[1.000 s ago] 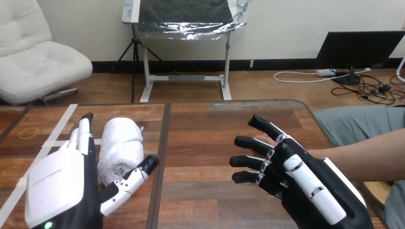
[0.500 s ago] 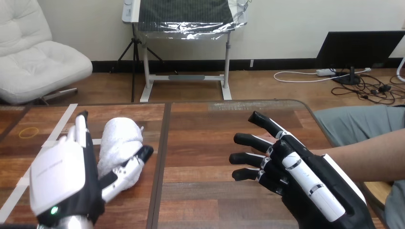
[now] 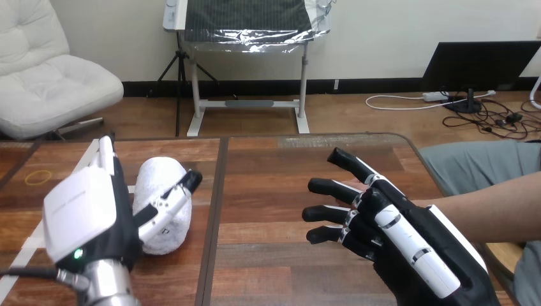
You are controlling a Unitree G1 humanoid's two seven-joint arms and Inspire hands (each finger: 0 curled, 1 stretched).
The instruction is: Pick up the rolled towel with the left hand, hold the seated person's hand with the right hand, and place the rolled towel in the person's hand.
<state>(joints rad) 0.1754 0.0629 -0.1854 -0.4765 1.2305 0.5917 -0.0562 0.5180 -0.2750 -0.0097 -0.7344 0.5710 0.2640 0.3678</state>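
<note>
Head view: rolled towel (image 3: 155, 172) on table's (image 3: 274, 191) left part, likely soft, light, squashy. Left hand (image 3: 83, 210) spread astride it, thumb across top — grip mid-roll. Right hand (image 3: 415, 248) spread.

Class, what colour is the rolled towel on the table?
White; it shows best in the head view, where the rolled towel lies on the wooden table.

The left hand (image 3: 80, 213) covers the left flank of the rolled towel (image 3: 171, 223), so contact there cannot be judged. Well right of the rolled towel, the right hand (image 3: 415, 248) hides the person's hand. The person's forearm (image 3: 497, 204) is cut off by the picture's side edge.
</note>
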